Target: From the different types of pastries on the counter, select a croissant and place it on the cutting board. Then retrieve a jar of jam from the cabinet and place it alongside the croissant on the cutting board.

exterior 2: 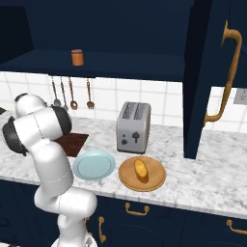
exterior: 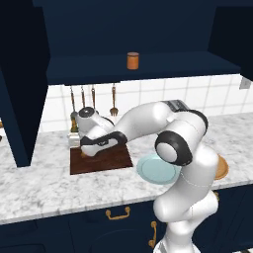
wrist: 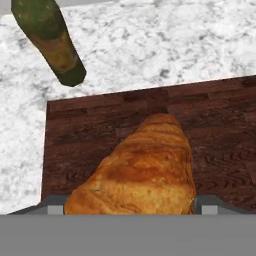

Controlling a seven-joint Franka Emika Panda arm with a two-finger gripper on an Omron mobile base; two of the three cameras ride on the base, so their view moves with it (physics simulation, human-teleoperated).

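Note:
The golden-brown ridged croissant (wrist: 145, 170) sits between my fingertips (wrist: 55, 205), low over the dark brown cutting board (wrist: 100, 130). My gripper (wrist: 131, 206) is shut on the croissant, with the fingers against its two sides. From the left base view the gripper (exterior: 89, 148) hangs over the board's (exterior: 106, 160) back left part. The orange-brown jar of jam (exterior: 132, 60) stands on the shelf of the open navy cabinet (exterior: 138, 29), also seen as jar (exterior 2: 77, 57). The yellow-orange bun (exterior 2: 140, 170) lies on the round tan plate (exterior 2: 126, 179).
A green-brown bottle (wrist: 50, 40) stands on the marble counter (wrist: 165, 50) just beyond the board's corner. A pale blue plate (exterior 2: 94, 165) lies right of the board, then the tan plate, with a toaster (exterior 2: 133, 128) behind them. Utensils hang on the tiled wall (exterior: 92, 96).

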